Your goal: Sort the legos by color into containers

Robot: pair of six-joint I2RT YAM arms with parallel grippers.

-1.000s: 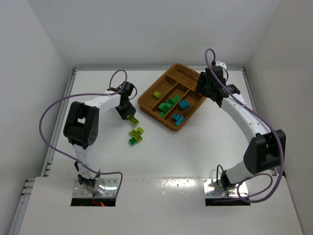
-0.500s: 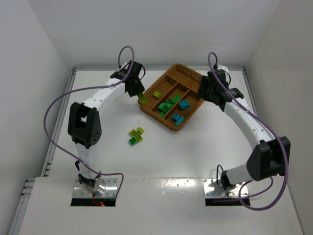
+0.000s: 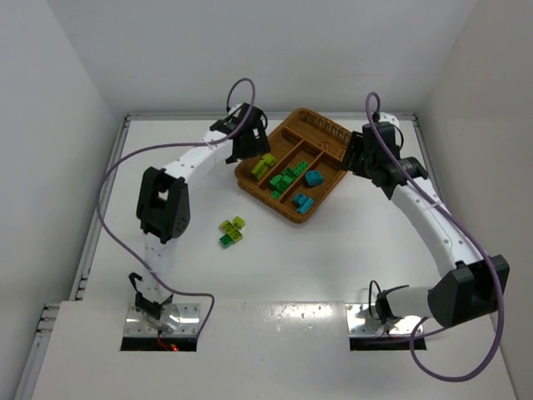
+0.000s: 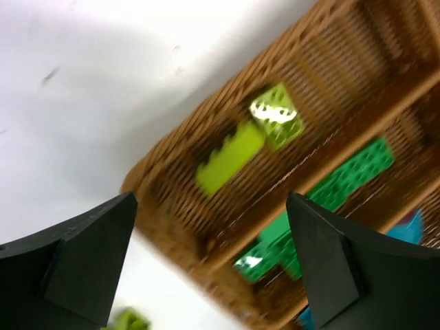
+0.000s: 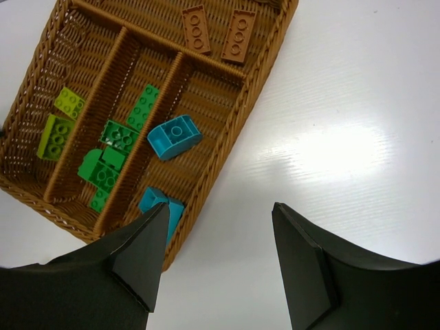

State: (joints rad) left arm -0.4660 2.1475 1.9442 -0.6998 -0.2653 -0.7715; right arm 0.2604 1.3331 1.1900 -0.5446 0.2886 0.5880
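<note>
The brown wicker tray (image 3: 293, 220) lies at the back centre, its containers running side by side. My left gripper (image 3: 250, 150) hangs open over the left compartment, nothing between its fingers. Below it lie two lime legos (image 4: 230, 155) (image 4: 276, 115). Dark green legos (image 3: 287, 177) fill the middle compartment, three cyan ones (image 3: 312, 177) the right one, and two brown ones (image 5: 196, 29) the short end section. My right gripper (image 3: 360, 154) is open and holds nothing, over the table beside the tray's right wall (image 5: 230, 137). Several lime and green legos (image 3: 231, 231) lie loose on the table.
White walls close in the table on the left, back and right. The left arm's purple cable (image 3: 237, 92) loops above the tray's back-left corner. Both arm bases sit at the near edge.
The left arm carried a lime lego from the table to the tray's left compartment and opened, dropping it there. The right arm drew back a little to the right.
</note>
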